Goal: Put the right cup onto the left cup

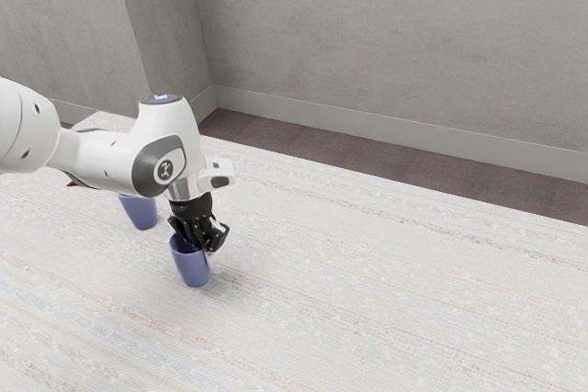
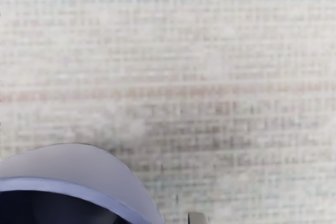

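Well, gripper (image 1: 199,248) is spread at near cup (image 1: 193,269), off-centre; closing unevenly could shove it over before it's pinched.

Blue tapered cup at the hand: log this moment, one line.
black hand: at rim of blue tapered cup | second blue tapered cup: apart | stack: not made

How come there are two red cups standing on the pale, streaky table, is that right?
Not the red part: in the exterior view, both cups are purplish-blue. The rest is right: a tapered nearer cup and a tapered farther cup stand on the pale, streaky table.
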Tool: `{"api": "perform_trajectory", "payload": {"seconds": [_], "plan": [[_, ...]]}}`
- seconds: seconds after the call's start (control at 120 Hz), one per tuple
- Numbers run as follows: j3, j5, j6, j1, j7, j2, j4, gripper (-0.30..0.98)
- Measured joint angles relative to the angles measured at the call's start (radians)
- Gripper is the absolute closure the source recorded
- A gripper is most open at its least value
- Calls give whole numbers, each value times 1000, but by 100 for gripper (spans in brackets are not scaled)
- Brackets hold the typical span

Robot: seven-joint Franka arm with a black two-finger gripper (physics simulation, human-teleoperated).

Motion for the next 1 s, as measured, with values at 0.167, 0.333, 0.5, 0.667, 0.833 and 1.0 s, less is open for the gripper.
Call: {"api": "perform_trajectory", "payload": {"seconds": [0.167,0.333,0.5,0.667,0.833,1.0], "plan": [[1,18,6,0,-8,1,1,76],[2,40,4,1,-13,-23,1,77],[2,51,-21,8,-17,-94,1,78],[33,54,-109,-7,-16,-177,41,78],[101,55,-205,-44,-10,-217,84,78],[161,69,-283,7,2,-229,154,78]]}}
